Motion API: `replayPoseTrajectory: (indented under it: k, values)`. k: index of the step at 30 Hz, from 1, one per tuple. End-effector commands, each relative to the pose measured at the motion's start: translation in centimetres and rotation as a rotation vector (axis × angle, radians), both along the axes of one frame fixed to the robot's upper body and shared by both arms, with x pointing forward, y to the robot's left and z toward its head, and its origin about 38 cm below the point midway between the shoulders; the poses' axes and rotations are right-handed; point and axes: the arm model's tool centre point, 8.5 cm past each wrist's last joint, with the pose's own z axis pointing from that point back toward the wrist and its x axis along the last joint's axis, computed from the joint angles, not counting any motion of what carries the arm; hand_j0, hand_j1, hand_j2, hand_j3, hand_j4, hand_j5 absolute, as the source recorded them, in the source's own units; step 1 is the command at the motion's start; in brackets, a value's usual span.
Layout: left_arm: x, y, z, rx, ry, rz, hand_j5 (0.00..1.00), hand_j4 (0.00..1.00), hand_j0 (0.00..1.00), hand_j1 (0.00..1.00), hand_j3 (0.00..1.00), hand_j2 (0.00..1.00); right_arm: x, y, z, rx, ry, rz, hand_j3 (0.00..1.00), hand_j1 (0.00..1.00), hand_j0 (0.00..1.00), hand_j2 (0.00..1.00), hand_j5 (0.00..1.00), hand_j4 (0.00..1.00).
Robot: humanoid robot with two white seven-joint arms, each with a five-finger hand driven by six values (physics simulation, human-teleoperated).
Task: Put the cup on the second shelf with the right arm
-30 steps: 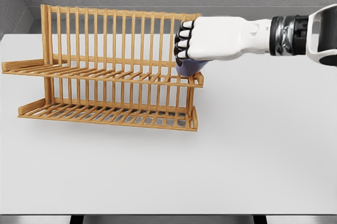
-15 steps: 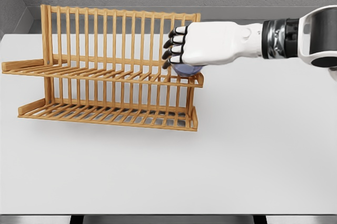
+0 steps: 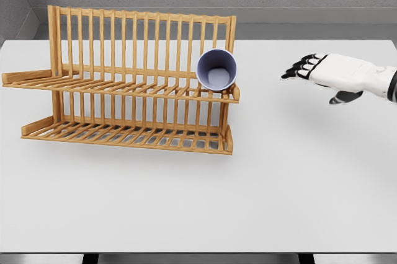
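On the upper shelf (image 3: 124, 88) of the wooden rack (image 3: 133, 78), near its right end, stands the cup (image 3: 217, 70): purple, upright, mouth facing the camera, resting against the back slats & the shelf's right-end lip. Nothing is holding it.

Step in hand, by my read: the release/retreat phase. Cup is on the second level, so the placing looks done, and it stands upright; can't tell if it's fully steady or could tip.

Right hand (image 3: 329, 77) hangs over the table (image 3: 260, 189) well apart from the rack, to the right. Palm roughly down, dark-tipped fingers (image 3: 296, 70) stretched toward the rack & loosely spread, thumb hanging below. It grips nothing. Forearm runs off the right edge, approx level.

Next move, if any: prob just take the arm back to rest, clear of the rack. The cup is already upright, so that calls for no fresh reach & re-grasp.

Left arm isn't in view.
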Motion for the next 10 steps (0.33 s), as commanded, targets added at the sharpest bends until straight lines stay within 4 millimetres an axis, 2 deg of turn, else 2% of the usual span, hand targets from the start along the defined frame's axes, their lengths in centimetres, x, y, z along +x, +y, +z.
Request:
replayPoseTrajectory:
  k: [1,2,6,8,10]
  values:
    - [0.0,0.0,0.0,0.000,0.000,0.000,1.00,1.00,1.00,1.00,1.00,1.00,0.9,-0.4,2.5,0.149,-0.098,-0.043,1.00,1.00,1.00,1.00,1.00,1.00]
    - [0.0,0.0,0.0,0.000,0.000,0.000,1.00,1.00,1.00,1.00,1.00,1.00,0.9,0.1,1.8,0.165,-0.087,-0.039,1.00,1.00,1.00,1.00,1.00,1.00]
    - [0.0,0.0,0.0,0.000,0.000,0.000,1.00,1.00,1.00,1.00,1.00,1.00,0.5,0.0,0.3,0.164,-0.053,-0.046,1.00,1.00,1.00,1.00,1.00,1.00]
    - [0.1,0.0,0.0,-0.001,-0.003,-0.002,1.00,1.00,1.00,1.00,1.00,1.00,0.4,-1.6,-0.8,0.169,-0.023,-0.093,1.00,1.00,1.00,1.00,1.00,1.00]
    - [0.0,0.0,0.0,-0.002,0.000,0.001,1.00,1.00,1.00,1.00,1.00,1.00,0.3,-2.0,-1.0,0.170,-0.019,-0.103,1.00,1.00,1.00,1.00,1.00,1.00]
